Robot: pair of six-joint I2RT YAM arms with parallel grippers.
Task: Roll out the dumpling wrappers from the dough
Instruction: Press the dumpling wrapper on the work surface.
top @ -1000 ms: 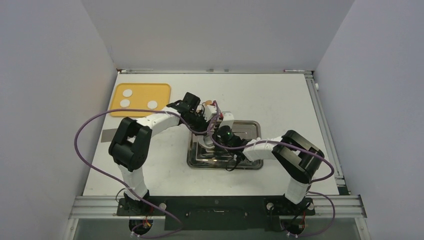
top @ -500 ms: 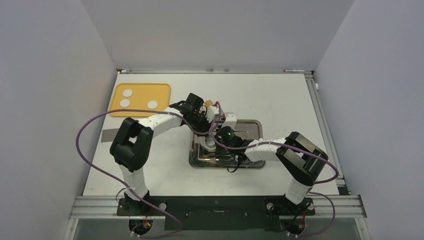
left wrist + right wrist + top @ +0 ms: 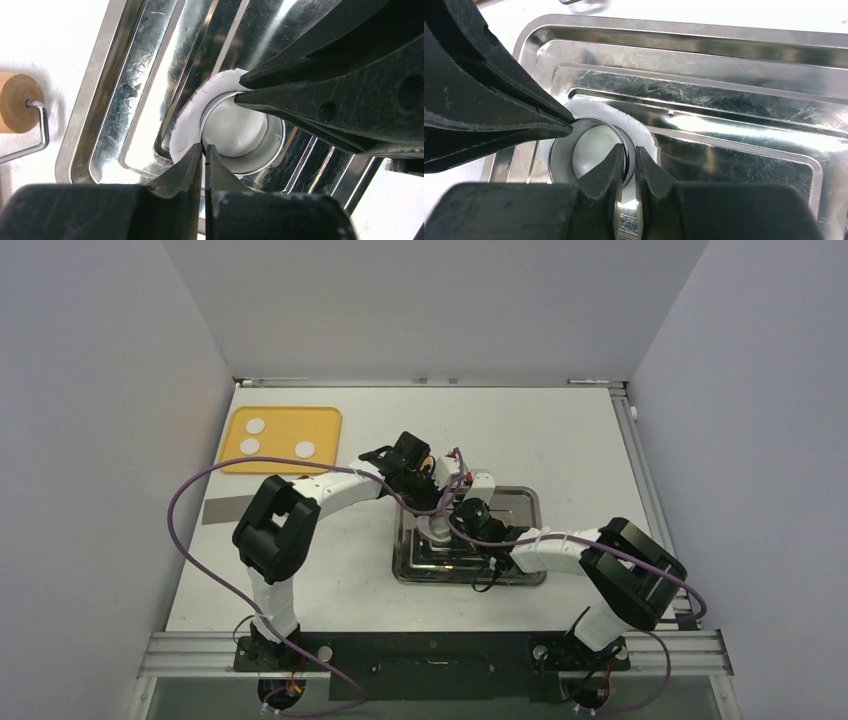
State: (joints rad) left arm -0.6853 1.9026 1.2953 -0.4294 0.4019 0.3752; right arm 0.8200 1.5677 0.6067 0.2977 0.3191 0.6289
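An enclosure of plain pale walls (image 3: 420, 310) is set around a white table (image 3: 580, 430). At the upper left of the top view, a yellow tray (image 3: 285, 420) is laid flat. Three flat rounds of dough (image 3: 256, 425) are spaced apart on it. Just right of centre, a steel tray (image 3: 522, 502) is positioned. Inside it, a flattened dumpling wrapper (image 3: 186, 130) is spread, and a metal ring (image 3: 260, 159) is stood on it. The ring's wall is pinched by the left gripper (image 3: 203, 148) at one side and by the right gripper (image 3: 626, 150) at the opposite side, each finger pair drawn narrow.
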